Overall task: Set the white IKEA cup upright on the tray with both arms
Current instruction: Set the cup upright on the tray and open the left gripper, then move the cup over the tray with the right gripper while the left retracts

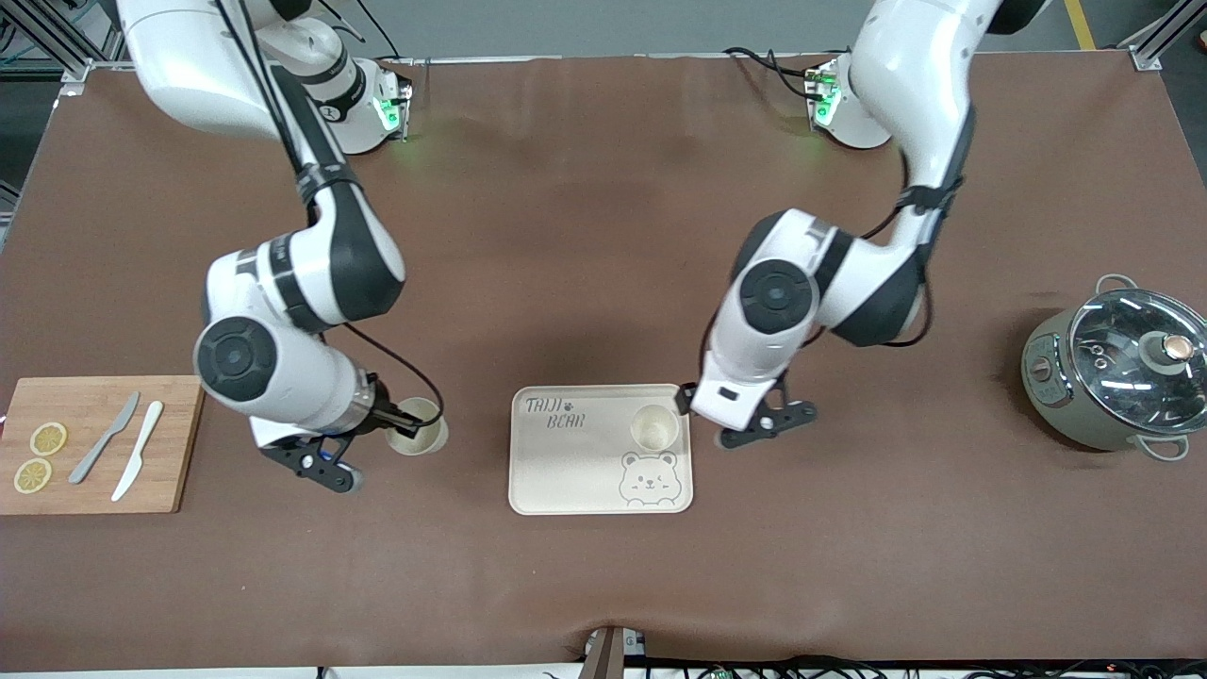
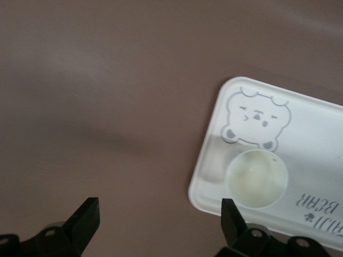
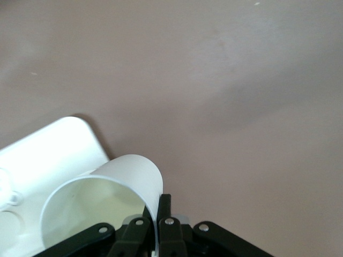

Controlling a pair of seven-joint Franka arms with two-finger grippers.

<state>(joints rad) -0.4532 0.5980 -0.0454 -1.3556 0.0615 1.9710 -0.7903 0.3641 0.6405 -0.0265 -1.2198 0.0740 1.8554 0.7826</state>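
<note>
The cream-white tray (image 1: 575, 467) with "TAIJI BEAR" lettering and a bear face lies mid-table. One white cup (image 1: 653, 426) stands upright on it, above the bear. My left gripper (image 1: 715, 407) is open and empty, just off the tray edge toward the left arm's end. In the left wrist view the gripper (image 2: 159, 219) hangs over bare table, with the tray (image 2: 321, 134) and the cup (image 2: 256, 178) beside one finger. My right gripper (image 1: 405, 424) is shut on the rim of a second white cup (image 1: 417, 429), upright between the cutting board and the tray. The right wrist view shows this gripper (image 3: 158, 214), the cup (image 3: 134, 179) and the tray (image 3: 48, 155).
A wooden cutting board (image 1: 179, 443) with two lemon slices (image 1: 40, 457), a grey knife (image 1: 104, 438) and a white knife (image 1: 138, 451) lies at the right arm's end. A grey pot (image 1: 1117, 377) with a glass lid stands at the left arm's end.
</note>
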